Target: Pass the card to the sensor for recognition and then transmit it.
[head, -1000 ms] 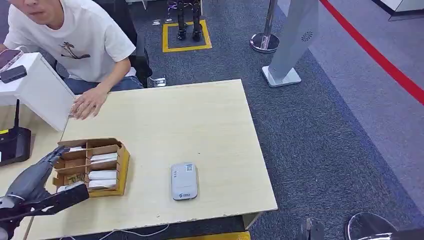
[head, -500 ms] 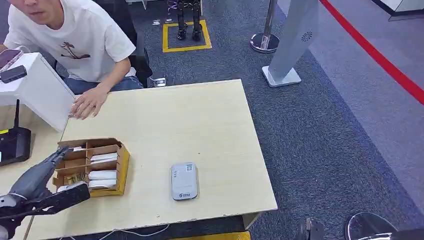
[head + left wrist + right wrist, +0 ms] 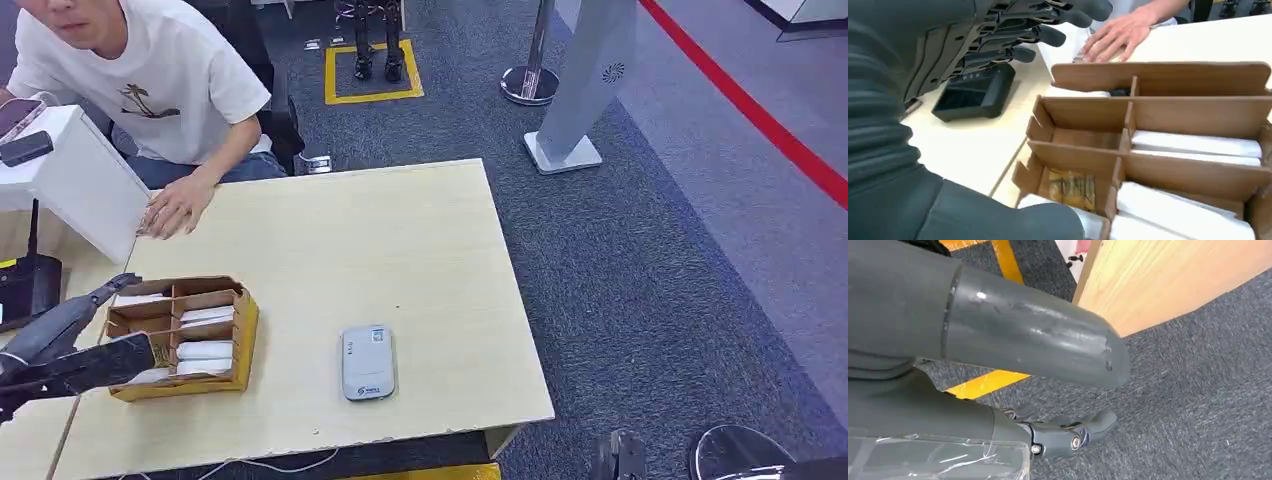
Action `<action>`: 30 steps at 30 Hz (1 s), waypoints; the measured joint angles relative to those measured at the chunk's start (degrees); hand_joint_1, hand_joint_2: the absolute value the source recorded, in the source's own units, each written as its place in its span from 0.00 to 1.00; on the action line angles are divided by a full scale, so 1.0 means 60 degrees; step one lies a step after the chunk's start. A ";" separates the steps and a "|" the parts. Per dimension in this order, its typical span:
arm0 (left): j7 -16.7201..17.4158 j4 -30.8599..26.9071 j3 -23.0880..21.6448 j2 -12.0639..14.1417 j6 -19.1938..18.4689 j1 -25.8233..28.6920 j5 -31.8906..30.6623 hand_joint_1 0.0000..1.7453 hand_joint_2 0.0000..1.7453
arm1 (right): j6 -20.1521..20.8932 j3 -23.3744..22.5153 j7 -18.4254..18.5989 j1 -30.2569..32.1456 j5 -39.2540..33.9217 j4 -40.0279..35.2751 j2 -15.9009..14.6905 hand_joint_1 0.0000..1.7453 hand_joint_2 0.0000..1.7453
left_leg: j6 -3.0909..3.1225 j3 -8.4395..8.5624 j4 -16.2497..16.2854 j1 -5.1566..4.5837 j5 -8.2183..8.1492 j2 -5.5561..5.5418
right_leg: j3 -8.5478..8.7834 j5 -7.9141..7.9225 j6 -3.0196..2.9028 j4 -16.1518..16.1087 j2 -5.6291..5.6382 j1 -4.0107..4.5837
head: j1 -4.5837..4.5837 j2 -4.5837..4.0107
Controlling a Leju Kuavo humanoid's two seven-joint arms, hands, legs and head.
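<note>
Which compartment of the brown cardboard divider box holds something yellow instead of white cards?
In the brown cardboard divider box, it is the compartment holding a yellow packet; its neighbour to the right holds white cards.

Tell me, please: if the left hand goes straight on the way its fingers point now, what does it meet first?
Probably nothing soon: the left hand points along the cardboard box's outer side, toward the person's hand. Depth is unclear.

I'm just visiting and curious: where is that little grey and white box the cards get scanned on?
In the head view, the sensor lies flat near the table's front edge, to the right of the cardboard card box.
</note>
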 joint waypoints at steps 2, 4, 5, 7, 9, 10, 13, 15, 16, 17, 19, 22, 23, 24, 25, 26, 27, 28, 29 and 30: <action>0.0054 0.0000 -0.0087 0.0163 -0.0048 -0.0115 0.0094 0.00 1.00 | -0.0033 0.0004 0.0011 -0.0004 -0.0011 0.0000 -0.0004 0.00 0.00 | 0.0000 0.0000 0.0000 0.0000 0.0000 0.0000 | 0.0000 0.0000 0.0000 0.0000 0.0001 0.0000 | 0.0000 0.0000; 0.0102 0.0004 -0.0175 0.0313 -0.0062 -0.0204 0.0182 0.00 1.00 | -0.0037 0.0011 0.0011 -0.0012 -0.0015 0.0000 -0.0004 0.00 0.00 | 0.0000 0.0000 0.0000 0.0000 0.0000 0.0001 | 0.0000 0.0000 0.0000 0.0000 0.0001 0.0000 | 0.0000 0.0000; 0.0149 0.0004 -0.0212 0.0403 -0.0066 -0.0244 0.0281 0.00 1.00 | -0.0037 0.0033 0.0011 -0.0015 -0.0022 0.0000 -0.0004 0.00 0.00 | 0.0000 0.0000 0.0000 0.0000 0.0000 0.0001 | 0.0000 0.0000 0.0000 0.0000 0.0001 0.0001 | 0.0000 0.0000; 0.0189 0.0004 -0.0295 0.0542 -0.0062 -0.0317 0.0418 0.00 1.00 | -0.0040 0.0069 0.0015 -0.0022 -0.0044 0.0000 -0.0004 0.00 0.00 | 0.0000 0.0000 0.0000 0.0000 0.0000 0.0000 | 0.0000 0.0000 0.0000 0.0000 0.0001 0.0001 | 0.0000 0.0000; 0.0200 0.0004 -0.0372 0.0666 -0.0062 -0.0379 0.0503 0.00 1.00 | -0.0040 0.0084 0.0022 -0.0028 -0.0044 0.0000 -0.0004 0.00 0.00 | 0.0000 0.0000 0.0000 0.0000 0.0000 0.0000 | 0.0000 0.0000 0.0000 0.0000 0.0001 0.0001 | 0.0000 0.0000; 0.0200 0.0004 -0.0405 0.0725 -0.0062 -0.0393 0.0532 0.00 1.00 | -0.0040 0.0098 0.0022 -0.0033 -0.0044 0.0000 -0.0004 0.00 0.00 | 0.0000 0.0000 0.0000 0.0000 0.0000 0.0001 | 0.0000 0.0000 0.0000 0.0000 0.0001 0.0000 | 0.0004 0.0000; 0.0229 0.0004 -0.0481 0.0863 -0.0048 -0.0405 0.0626 0.00 1.00 | -0.0040 0.0131 0.0022 -0.0046 -0.0047 0.0000 -0.0004 0.00 0.00 | 0.0000 0.0000 0.0000 0.0000 0.0000 0.0001 | 0.0000 0.0000 0.0000 0.0000 0.0002 0.0000 | 0.0000 0.0000; 0.0262 0.0004 -0.0551 0.0921 -0.0040 -0.0417 0.0649 0.00 1.00 | -0.0048 0.0135 0.0022 -0.0058 -0.0069 0.0000 -0.0004 0.00 0.00 | 0.0000 0.0001 0.0000 -0.0001 0.0000 0.0000 | 0.0000 0.0000 0.0000 0.0000 0.0002 0.0000 | 0.0000 0.0000; 0.0262 0.0004 -0.0604 0.0932 -0.0037 -0.0439 0.0652 0.00 1.00 | -0.0051 0.0135 0.0022 -0.0063 -0.0069 0.0000 -0.0004 0.00 0.00 | 0.0000 0.0000 0.0000 0.0000 0.0000 0.0000 | 0.0000 0.0000 0.0000 0.0000 0.0002 0.0000 | 0.0000 0.0000; 0.0262 0.0004 -0.0638 0.0932 -0.0033 -0.0465 0.0656 0.00 1.00 | -0.0051 0.0135 0.0022 -0.0068 -0.0073 0.0000 -0.0004 0.00 0.00 | 0.0000 0.0000 0.0000 -0.0001 0.0000 0.0000 | 0.0000 0.0000 0.0000 0.0000 0.0002 0.0000 | 0.0000 0.0000; 0.0262 0.0004 -0.0718 0.0928 -0.0030 -0.0539 0.0659 0.00 1.00 | -0.0051 0.0135 0.0022 -0.0075 -0.0091 0.0000 -0.0004 0.00 0.00 | 0.0000 0.0000 0.0000 0.0000 0.0000 0.0000 | 0.0000 0.0000 0.0000 0.0000 0.0002 0.0000 | 0.0004 0.0000; 0.0262 0.0004 -0.0842 0.0928 -0.0004 -0.0642 0.0656 0.00 1.00 | -0.0051 0.0135 0.0026 -0.0083 -0.0098 0.0000 -0.0004 0.00 0.00 | 0.0000 0.0000 0.0000 -0.0001 0.0000 0.0001 | 0.0000 0.0000 0.0000 0.0000 0.0002 0.0000 | 0.0000 0.0000; 0.0259 0.0004 -0.0878 0.0928 0.0021 -0.0657 0.0656 0.00 1.00 | -0.0051 0.0135 0.0029 -0.0087 -0.0102 0.0000 -0.0004 0.00 0.00 | 0.0000 0.0000 0.0000 -0.0001 0.0000 0.0001 | 0.0000 0.0000 0.0000 0.0000 0.0002 0.0000 | 0.0000 0.0000; 0.0255 0.0004 -0.0900 0.0932 0.0087 -0.0654 0.0659 0.00 1.00 | -0.0051 0.0135 0.0037 -0.0089 -0.0109 0.0000 -0.0004 0.00 0.00 | 0.0000 0.0000 0.0000 -0.0001 0.0000 0.0001 | 0.0000 0.0000 0.0000 0.0000 0.0002 0.0000 | 0.0000 0.0000; 0.0251 0.0000 -0.0904 0.0939 0.0221 -0.0605 0.0706 0.00 1.00 | -0.0051 0.0135 0.0043 -0.0090 -0.0135 0.0000 -0.0004 0.00 0.00 | 0.0000 -0.0001 0.0000 -0.0001 0.0000 0.0001 | 0.0002 0.0000 0.0000 0.0001 0.0003 0.0000 | 0.0000 0.0000; 0.0251 -0.0043 -0.0897 0.0997 0.0405 -0.0466 0.0747 0.00 1.00 | -0.0051 0.0135 0.0044 -0.0090 -0.0171 0.0000 -0.0004 0.00 0.00 | -0.0001 0.0000 -0.0001 -0.0001 0.0000 0.0009 | 0.0003 0.0000 0.0000 0.0003 0.0013 0.0000 | 0.0000 0.0000; 0.0255 -0.0132 -0.0867 0.1093 0.0649 -0.0210 0.0780 0.00 1.00 | -0.0055 0.0135 0.0040 -0.0086 -0.0219 0.0000 -0.0004 0.00 0.00 | -0.0004 0.0002 -0.0001 -0.0001 -0.0003 0.0023 | 0.0001 0.0000 0.0000 0.0003 0.0031 0.0000 | 0.0000 0.0000; 0.0262 -0.0303 -0.0761 0.1220 0.0890 0.0160 0.0787 0.00 1.00 | -0.0055 0.0135 0.0033 -0.0075 -0.0255 0.0000 -0.0011 0.00 0.00 | -0.0005 0.0004 -0.0001 -0.0001 -0.0005 0.0038 | -0.0003 0.0000 0.0000 0.0003 0.0049 0.0000 | 0.0000 0.0000; 0.0262 -0.0501 -0.0595 0.1296 0.1045 0.0517 0.0787 0.00 1.00 | -0.0055 0.0135 0.0025 -0.0056 -0.0298 0.0000 -0.0022 0.00 0.00 | -0.0014 0.0005 -0.0001 -0.0001 -0.0011 0.0050 | -0.0007 0.0000 0.0000 0.0003 0.0060 -0.0001 | -0.0004 0.0000; 0.0273 -0.0642 -0.0444 0.1351 0.1130 0.0839 0.0787 0.00 1.00 | -0.0055 0.0135 0.0018 -0.0031 -0.0306 0.0000 -0.0025 0.00 0.00 | -0.0015 0.0004 -0.0001 0.0002 -0.0012 0.0050 | -0.0008 -0.0001 -0.0001 0.0001 0.0062 0.0000 | 0.0004 0.0000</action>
